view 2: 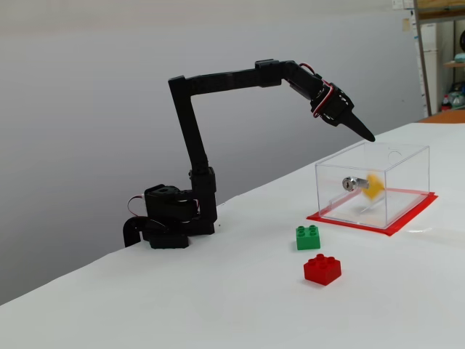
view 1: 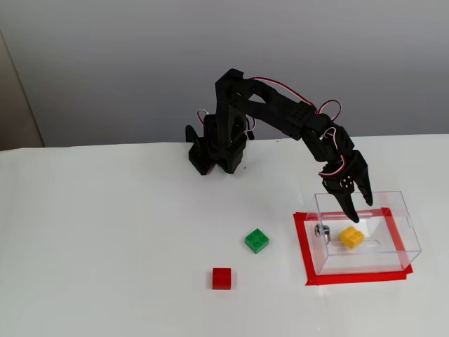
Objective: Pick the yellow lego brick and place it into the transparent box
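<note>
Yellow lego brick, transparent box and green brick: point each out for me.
Small square yellow lego brick point(view 1: 351, 237): a fixed view, its studded top.
Clear plastic transparent box point(view 2: 407, 156): a fixed view, its upper wall.
Small green plastic brick point(view 1: 257, 241): a fixed view, its top.

I am looking for words, numbers and signs, and I am not finding any that I can read. Nothing is showing on my arm, on the bricks, on the clear box or on the table. The things on the far shelf are looking too small and blurry.
</note>
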Controlling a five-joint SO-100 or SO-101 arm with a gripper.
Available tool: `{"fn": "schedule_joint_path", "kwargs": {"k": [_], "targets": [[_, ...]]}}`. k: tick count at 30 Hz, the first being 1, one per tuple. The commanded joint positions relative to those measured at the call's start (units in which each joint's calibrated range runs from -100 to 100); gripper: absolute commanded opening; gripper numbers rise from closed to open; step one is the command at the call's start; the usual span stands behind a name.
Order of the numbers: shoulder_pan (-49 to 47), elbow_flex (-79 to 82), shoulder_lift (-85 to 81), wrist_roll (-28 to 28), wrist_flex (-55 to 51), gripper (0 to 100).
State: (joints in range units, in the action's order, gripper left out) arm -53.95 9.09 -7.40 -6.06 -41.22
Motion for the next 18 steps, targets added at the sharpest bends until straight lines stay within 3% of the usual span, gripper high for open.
{"fn": "schedule_joint_path", "kwargs": {"k": [1, 18], "targets": [[0.2, -2.0, -0.4, 0.0, 0.1, 20], [1.3, -2.6, -0.7, -0.2, 0.1, 20]]}}
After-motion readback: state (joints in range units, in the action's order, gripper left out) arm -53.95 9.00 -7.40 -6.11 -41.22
